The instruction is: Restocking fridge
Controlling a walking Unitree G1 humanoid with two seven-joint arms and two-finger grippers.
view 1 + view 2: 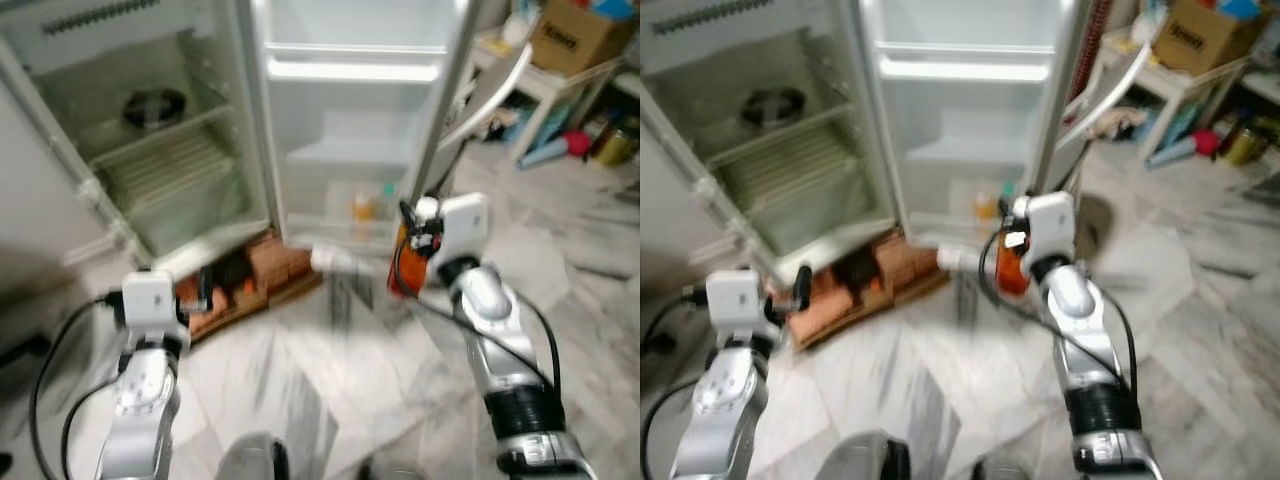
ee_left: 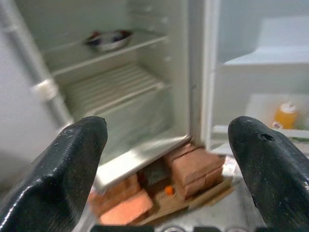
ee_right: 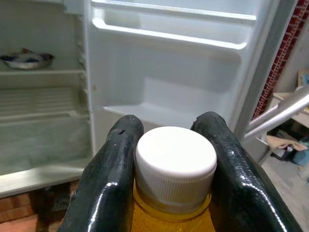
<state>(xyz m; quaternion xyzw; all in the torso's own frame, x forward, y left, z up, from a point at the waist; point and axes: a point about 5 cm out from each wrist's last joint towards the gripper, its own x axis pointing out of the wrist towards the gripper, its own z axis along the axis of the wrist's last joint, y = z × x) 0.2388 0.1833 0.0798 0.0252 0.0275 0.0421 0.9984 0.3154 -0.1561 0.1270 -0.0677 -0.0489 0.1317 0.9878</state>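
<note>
Bottle in hand, I face the open fridge [image 1: 255, 120] to restock its door.

My right gripper [image 3: 169, 159] is clamped on an orange-filled bottle [image 3: 175, 166] just under its ribbed white cap, fingers [image 3: 108, 183] on either side, holding it upright and level with the door shelves [image 1: 350, 72], likely bound for the lowest one, where a similar bottle [image 1: 362, 212] stands. My left gripper [image 2: 169, 159] hangs spread and empty, pointed at the bricks [image 2: 193, 169] propping the fridge.
</note>
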